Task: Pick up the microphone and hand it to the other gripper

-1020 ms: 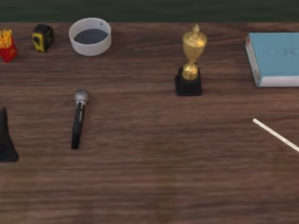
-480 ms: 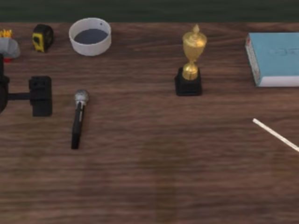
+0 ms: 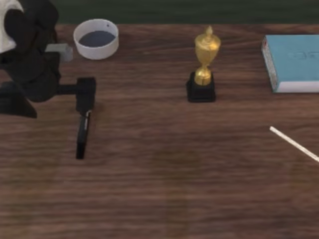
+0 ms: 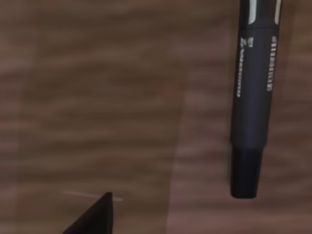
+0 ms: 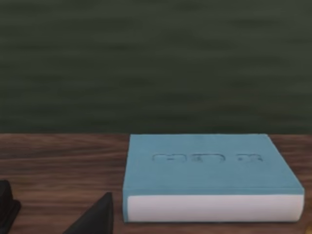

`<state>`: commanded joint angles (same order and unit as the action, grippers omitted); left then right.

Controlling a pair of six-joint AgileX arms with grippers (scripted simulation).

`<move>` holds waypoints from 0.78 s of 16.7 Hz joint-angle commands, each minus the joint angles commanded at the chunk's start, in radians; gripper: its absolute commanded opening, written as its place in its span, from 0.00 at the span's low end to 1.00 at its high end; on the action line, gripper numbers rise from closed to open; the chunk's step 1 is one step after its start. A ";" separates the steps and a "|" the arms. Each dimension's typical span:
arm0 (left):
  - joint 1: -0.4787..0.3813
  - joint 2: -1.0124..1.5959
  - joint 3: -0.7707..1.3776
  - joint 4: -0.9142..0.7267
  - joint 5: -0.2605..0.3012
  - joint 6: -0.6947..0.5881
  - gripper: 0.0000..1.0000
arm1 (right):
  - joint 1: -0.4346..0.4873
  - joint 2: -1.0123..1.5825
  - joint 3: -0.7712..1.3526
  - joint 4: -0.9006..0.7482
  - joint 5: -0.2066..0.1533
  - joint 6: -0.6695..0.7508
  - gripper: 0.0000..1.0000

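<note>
The microphone (image 3: 81, 135) lies on the wooden table at the left, and only its black handle shows in the top view. My left gripper (image 3: 85, 99) hangs straight over the head end and hides the mesh head. In the left wrist view the black handle (image 4: 252, 102) runs along the table, off to one side of the single pointed finger (image 4: 97, 218) that shows; nothing is held, the gripper is open. The other gripper, my right one, is outside the top view; one black finger (image 5: 97, 217) shows in the right wrist view, facing the book.
A white bowl (image 3: 96, 38) stands behind the left gripper. A gold trophy (image 3: 204, 64) on a black base is at mid-back. A blue book (image 3: 294, 62) lies at the back right, and a thin white stick (image 3: 294, 144) at the right edge.
My left arm has swung in from the table's left edge and now covers the microphone's head; it also hides the fries box and tape measure. The microphone has not moved.
</note>
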<state>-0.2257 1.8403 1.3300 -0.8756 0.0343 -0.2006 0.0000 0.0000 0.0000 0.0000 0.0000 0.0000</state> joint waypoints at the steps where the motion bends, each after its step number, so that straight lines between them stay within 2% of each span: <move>1: -0.006 0.048 0.039 -0.022 0.002 -0.006 1.00 | 0.000 0.000 0.000 0.000 0.000 0.000 1.00; 5: -0.020 0.153 0.127 -0.070 0.006 -0.019 1.00 | 0.000 0.000 0.000 0.000 0.000 0.000 1.00; 13: -0.019 0.180 0.108 -0.029 0.007 -0.017 1.00 | 0.000 0.000 0.000 0.000 0.000 0.000 1.00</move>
<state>-0.2445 2.0202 1.4377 -0.9048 0.0411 -0.2179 0.0000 0.0000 0.0000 0.0000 0.0000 0.0000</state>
